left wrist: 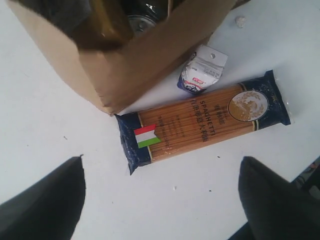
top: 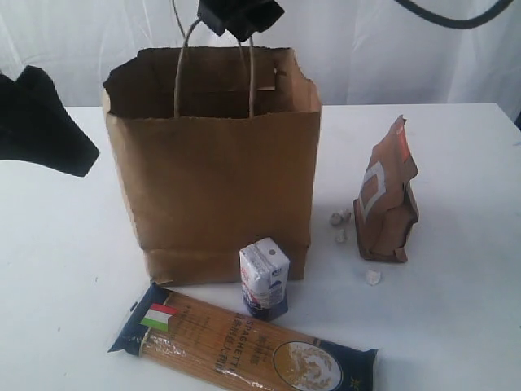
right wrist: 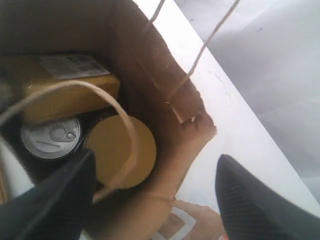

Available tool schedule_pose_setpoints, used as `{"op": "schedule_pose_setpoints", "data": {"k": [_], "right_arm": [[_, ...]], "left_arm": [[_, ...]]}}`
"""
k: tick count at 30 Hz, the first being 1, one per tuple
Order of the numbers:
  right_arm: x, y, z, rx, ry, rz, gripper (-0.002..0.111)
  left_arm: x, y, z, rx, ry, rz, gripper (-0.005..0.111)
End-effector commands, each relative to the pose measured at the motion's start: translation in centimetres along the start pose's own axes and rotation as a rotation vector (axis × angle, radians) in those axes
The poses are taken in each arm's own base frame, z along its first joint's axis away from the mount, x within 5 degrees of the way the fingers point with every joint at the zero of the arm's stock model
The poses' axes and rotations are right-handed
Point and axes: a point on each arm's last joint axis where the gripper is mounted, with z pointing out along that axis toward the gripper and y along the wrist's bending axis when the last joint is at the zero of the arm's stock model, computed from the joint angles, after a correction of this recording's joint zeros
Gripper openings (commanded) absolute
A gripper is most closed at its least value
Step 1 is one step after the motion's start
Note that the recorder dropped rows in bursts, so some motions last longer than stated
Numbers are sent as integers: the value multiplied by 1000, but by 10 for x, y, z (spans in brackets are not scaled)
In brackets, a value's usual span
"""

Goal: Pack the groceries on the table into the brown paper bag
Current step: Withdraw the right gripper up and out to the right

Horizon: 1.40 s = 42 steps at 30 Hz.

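The brown paper bag (top: 220, 163) stands open on the white table (top: 456, 309). Inside it the right wrist view shows a silver tin can (right wrist: 50, 137), a jar's olive-gold lid (right wrist: 122, 150) and a yellow bottle (right wrist: 65, 92). In front of the bag lie the spaghetti packet (top: 244, 342) and the upright white-purple carton (top: 264, 277). The brown pouch (top: 387, 204) stands to the bag's right. My right gripper (top: 240, 20) hovers open over the bag's rim by the handles, and the bag wall (right wrist: 165, 200) shows between its fingers. My left gripper (left wrist: 162, 200) hangs open and empty above the table near the spaghetti packet (left wrist: 200, 122).
A few small white crumbs (top: 340, 218) lie between the bag and the pouch. The bag's twisted handles (top: 183, 73) stick up under the right gripper. A white curtain closes off the back of the table.
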Motion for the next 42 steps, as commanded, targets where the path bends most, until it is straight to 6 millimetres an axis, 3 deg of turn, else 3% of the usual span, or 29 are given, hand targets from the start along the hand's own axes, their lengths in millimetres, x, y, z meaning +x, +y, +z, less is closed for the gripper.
{"op": "schedule_pose_setpoints", "data": {"k": [1,11,18,21,24,25,28,32,33,37,42], "right_arm": [[-1,2,-9,-40,-34,-19,63],[-1,4,-12,-68,-47,-23,63],[1,-1,-33,-65,-91,7,63],[3,-1,-48,-93,-127,33,62],[9,-1,-63,-115,-152,53,56],[14,-2,-73,-115,-162,71,54],[34,-3,-96,-111,-174,88,54],[76,0,-125,-114,-171,136,54],[94,4,-131,-118,-160,153,54],[147,17,-137,-130,-136,236,51],[190,34,-124,-146,-101,300,41]], "left_arm": [[3,-2,-2,17,-1,-3,83],[3,-3,-2,28,1,-6,83],[1,-3,-2,26,-15,-7,82],[1,-3,-2,22,-17,-6,74],[2,-1,-2,-2,-11,2,55],[4,0,-5,-15,-21,8,43],[16,-3,-15,-26,-105,12,26],[59,-6,-28,-71,-240,1,5],[77,-7,-31,-78,-296,3,0],[121,-10,-30,-83,-433,-34,0],[158,-7,-10,-85,-539,-67,0]]}}
